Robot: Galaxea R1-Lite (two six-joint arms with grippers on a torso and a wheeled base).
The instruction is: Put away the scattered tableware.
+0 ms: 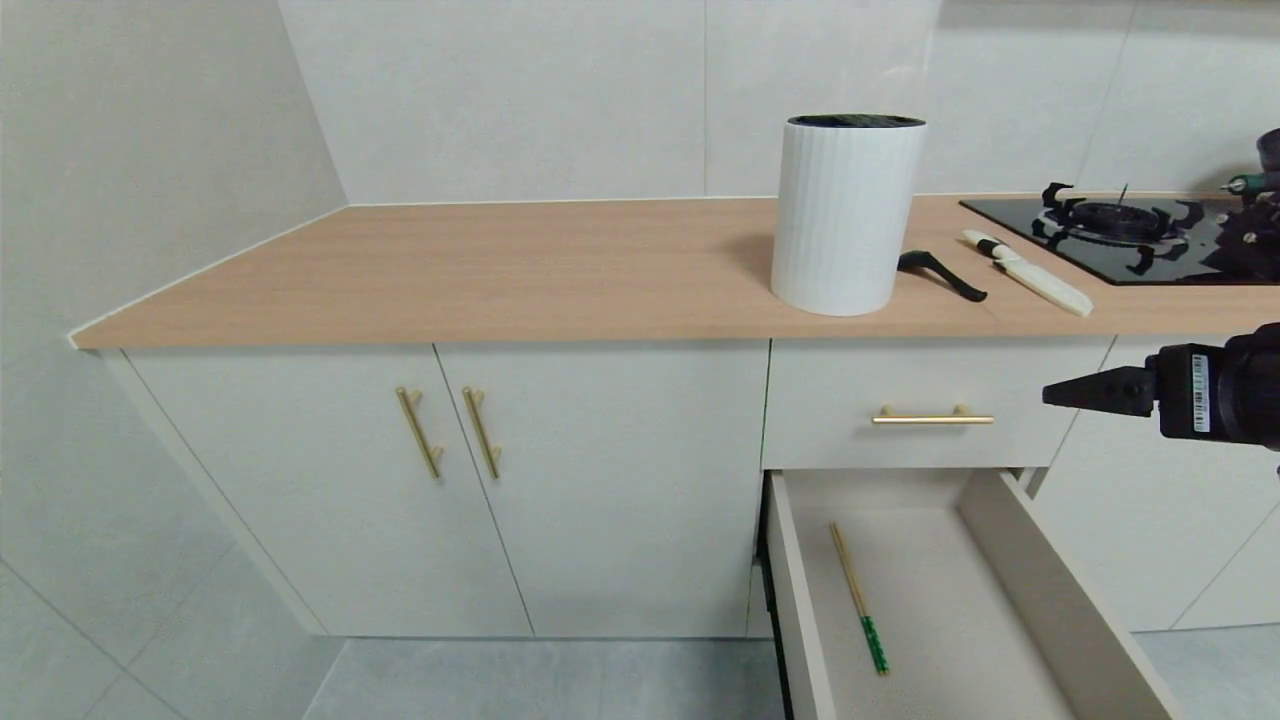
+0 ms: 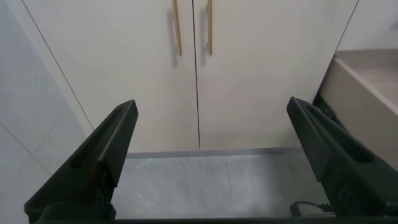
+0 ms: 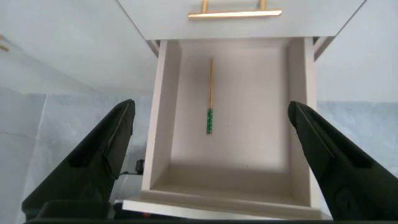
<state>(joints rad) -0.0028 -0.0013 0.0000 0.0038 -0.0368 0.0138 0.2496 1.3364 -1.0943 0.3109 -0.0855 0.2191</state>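
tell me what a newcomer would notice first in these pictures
The tall white ribbed cylinder stands out on the wooden countertop, with a black curved utensil and a white knife lying beside it. Below, the pulled-out white drawer holds wooden chopsticks with green ends, and the right gripper hangs over it, fingers open.
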